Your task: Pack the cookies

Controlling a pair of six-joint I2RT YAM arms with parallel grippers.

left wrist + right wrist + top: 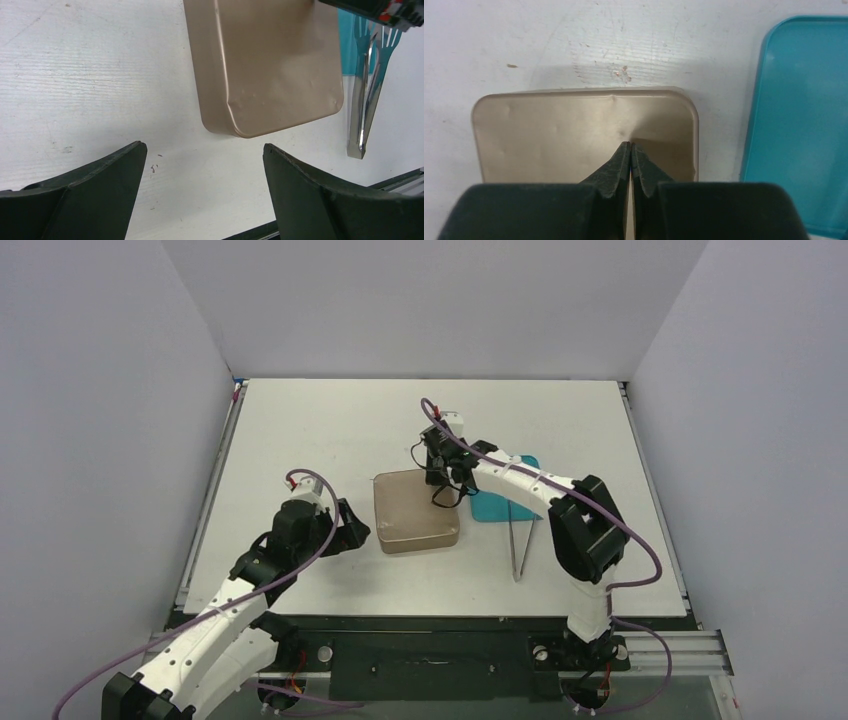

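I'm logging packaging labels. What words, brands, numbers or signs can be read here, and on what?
None readable. The tan rectangular metal tin has a plain, dented lid; the teal plastic tray and the long metal tweezers show no print either.

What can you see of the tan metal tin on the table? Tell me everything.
The tin is a shallow rectangular box with rounded corners, tan with a dull metallic sheen, its top lightly dented. It lies flat on the white table, no opening showing, contents hidden. The shut right gripper sits over its top; contact is unclear. A teal tray lies to its right, apart. The open left gripper stands short of its left side.
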